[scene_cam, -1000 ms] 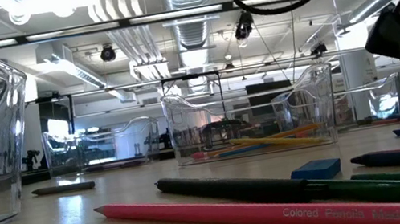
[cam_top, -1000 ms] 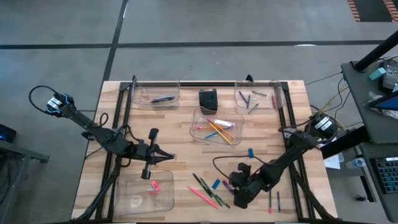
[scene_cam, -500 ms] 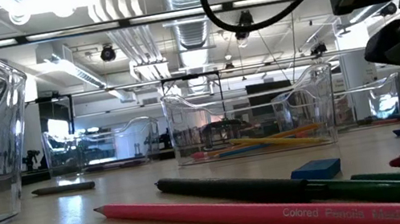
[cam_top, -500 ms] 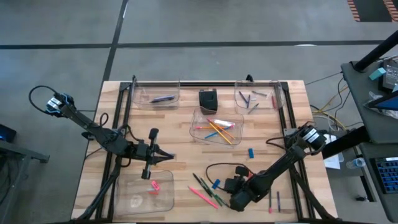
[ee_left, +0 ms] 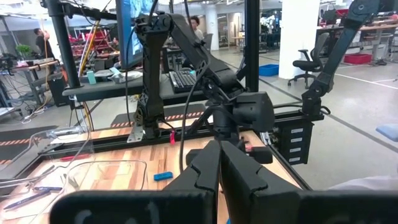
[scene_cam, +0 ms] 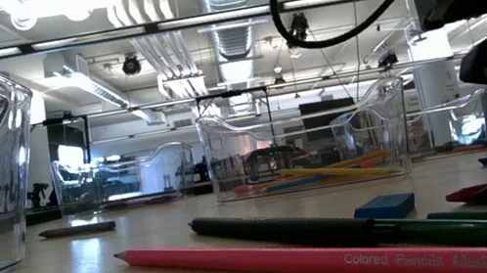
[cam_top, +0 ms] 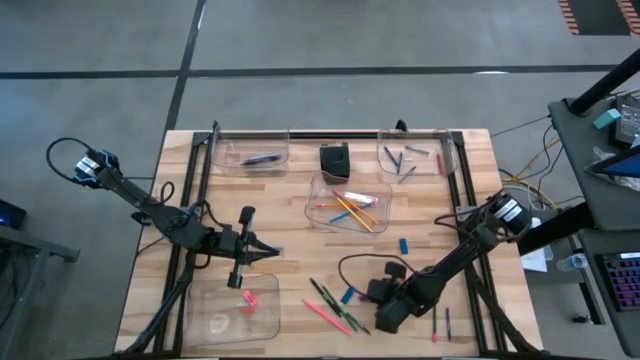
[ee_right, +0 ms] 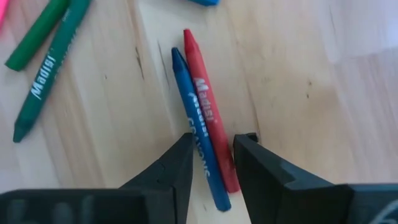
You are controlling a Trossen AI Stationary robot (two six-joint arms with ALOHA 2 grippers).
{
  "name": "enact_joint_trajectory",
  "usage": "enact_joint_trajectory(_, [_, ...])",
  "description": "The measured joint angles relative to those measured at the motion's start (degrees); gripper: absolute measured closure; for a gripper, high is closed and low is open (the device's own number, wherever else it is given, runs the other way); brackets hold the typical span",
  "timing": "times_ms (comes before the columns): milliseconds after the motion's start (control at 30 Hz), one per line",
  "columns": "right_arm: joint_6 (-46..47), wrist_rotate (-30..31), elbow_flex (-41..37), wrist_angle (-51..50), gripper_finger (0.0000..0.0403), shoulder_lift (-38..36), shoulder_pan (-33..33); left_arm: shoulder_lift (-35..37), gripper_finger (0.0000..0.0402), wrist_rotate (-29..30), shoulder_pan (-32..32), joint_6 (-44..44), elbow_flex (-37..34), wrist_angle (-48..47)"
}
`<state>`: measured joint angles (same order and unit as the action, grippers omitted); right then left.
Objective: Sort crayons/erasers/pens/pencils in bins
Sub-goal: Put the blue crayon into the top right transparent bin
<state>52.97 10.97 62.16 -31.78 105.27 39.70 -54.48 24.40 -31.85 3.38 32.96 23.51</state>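
Item one: two short crayons, one blue (ee_right: 198, 118) and one red (ee_right: 208, 109), lying side by side and touching on the pale wooden bench (cam_top: 300, 200), lower right of the high view. My right tool (ee_right: 212, 163) stands over them, its two dark fingers part-open and straddling the pair; I cannot tell whether the pads touch either crayon yet.

Item two: two green crayons (ee_right: 46, 56) lie just beside the crayons, with a long pink pencil (scene_cam: 324, 260) and a small blue eraser block (scene_cam: 384, 207) near them.

Item three: four clear shallow plastic bins. The centre bin (cam_top: 348, 205) holds orange, yellow and pink pencils. The upper-left bin (cam_top: 250, 152) holds a dark pen. The upper-right bin (cam_top: 415, 155) holds short dark crayons. The lower-left bin (cam_top: 235, 310) holds a pink eraser.

Item four: a small black box (cam_top: 334, 160) sits between the two upper bins.

Item five: my left tool (cam_top: 272, 251), clenched on nothing, waits at left centre, above the lower-left bin.
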Motion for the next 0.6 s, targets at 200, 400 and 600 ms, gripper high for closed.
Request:
enact_joint_trajectory(200, [0.0,-1.3,-1.4,1.1,0.0307,0.1,0.0,0.0,0.0402,0.0,0.0,0.0,0.0,0.0])
enact_joint_trajectory(400, [0.0,-1.8,-1.4,1.1,0.0353,0.1,0.0,0.0,0.0402,0.0,0.0,0.0,0.0,0.0])
enact_joint_trajectory(600, [0.0,-2.2,-1.6,0.4,0.0365,-1.4,0.0,0.0,0.0402,0.0,0.0,0.0,0.0,0.0])
